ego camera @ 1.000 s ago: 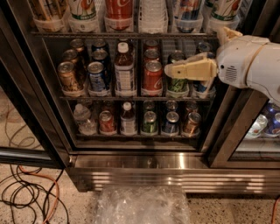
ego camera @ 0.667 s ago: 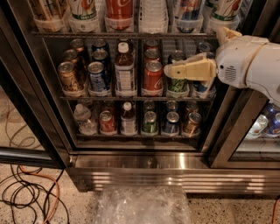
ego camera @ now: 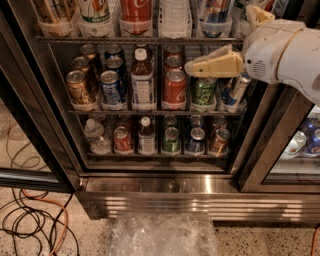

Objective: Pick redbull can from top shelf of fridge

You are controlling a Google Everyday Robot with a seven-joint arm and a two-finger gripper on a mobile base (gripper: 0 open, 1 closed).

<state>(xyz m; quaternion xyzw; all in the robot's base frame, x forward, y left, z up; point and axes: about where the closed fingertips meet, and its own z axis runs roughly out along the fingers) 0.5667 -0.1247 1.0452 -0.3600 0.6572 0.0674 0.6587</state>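
Redbull can [ego camera: 216, 15], slim blue-silver metal, stands on the grey wire top shelf [ego camera: 125, 39]. My cream gripper [ego camera: 188, 68] hangs level with the shelf's edge, before a green can [ego camera: 204, 92]; I cannot tell its grip.

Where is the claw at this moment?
In the camera view the claw is right of centre, level with the top shelf's edge, in front of the green can and next to the red can.
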